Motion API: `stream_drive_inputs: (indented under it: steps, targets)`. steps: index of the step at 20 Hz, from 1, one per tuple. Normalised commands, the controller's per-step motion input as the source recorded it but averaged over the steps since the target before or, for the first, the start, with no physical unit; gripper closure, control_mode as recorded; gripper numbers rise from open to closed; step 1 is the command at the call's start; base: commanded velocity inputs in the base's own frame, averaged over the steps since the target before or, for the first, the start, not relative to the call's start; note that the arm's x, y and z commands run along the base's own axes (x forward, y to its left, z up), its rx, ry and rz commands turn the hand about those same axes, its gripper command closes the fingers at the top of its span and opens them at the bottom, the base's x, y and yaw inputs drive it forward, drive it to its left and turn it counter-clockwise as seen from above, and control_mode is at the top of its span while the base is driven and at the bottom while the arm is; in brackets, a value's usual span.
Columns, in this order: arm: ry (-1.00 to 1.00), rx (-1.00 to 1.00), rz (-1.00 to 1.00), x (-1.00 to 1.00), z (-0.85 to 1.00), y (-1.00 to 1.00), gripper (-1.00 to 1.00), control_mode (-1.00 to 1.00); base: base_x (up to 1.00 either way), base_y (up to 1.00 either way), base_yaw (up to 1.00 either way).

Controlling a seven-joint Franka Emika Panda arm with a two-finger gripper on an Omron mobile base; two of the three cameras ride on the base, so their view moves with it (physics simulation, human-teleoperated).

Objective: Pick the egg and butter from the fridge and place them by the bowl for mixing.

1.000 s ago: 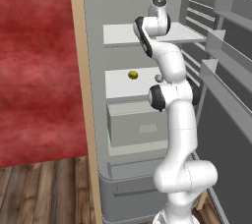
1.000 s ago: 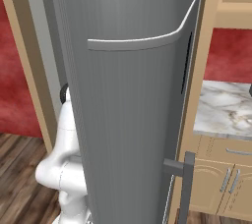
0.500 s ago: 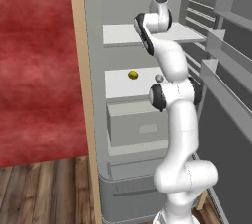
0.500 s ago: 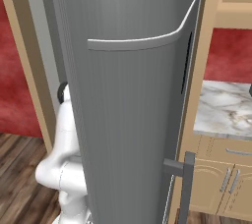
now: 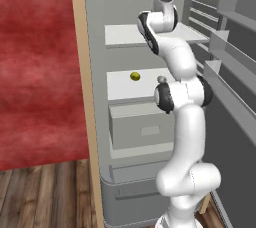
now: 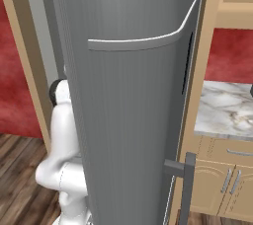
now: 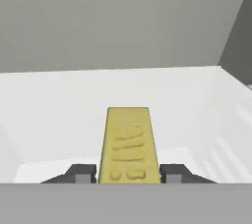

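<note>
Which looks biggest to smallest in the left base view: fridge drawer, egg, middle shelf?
1. Fridge drawer, the grey box under the shelf.
2. Middle shelf, a wide white slab of similar width but seen much thinner.
3. Egg, a tiny grey-white ball on that shelf.

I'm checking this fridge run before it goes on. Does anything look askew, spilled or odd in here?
Nothing stands out. The butter lies straight between the two fingers of the gripper, which is shut on it, on a clean white shelf. The egg sits beside a yellow ball on the middle shelf of the fridge, nothing spilled.
</note>
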Motion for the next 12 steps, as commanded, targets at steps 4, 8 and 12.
stream_drive_inputs:
  steps: [4, 8, 12]
  targets:
    - [-0.45, -0.11, 0.0, -0.37, -0.04, 0.0, 1.0, -1.0, 0.0, 0.0, 0.0]
    - [-0.32, -0.1, 0.0, -0.11, -0.12, 0.0, 1.0, -1.0, 0.0, 0.0, 0.0]
    - [0.0, 0.0, 0.0, 0.0, 0.0, 0.0, 1.0, -1.0, 0.0, 0.0, 0.0]
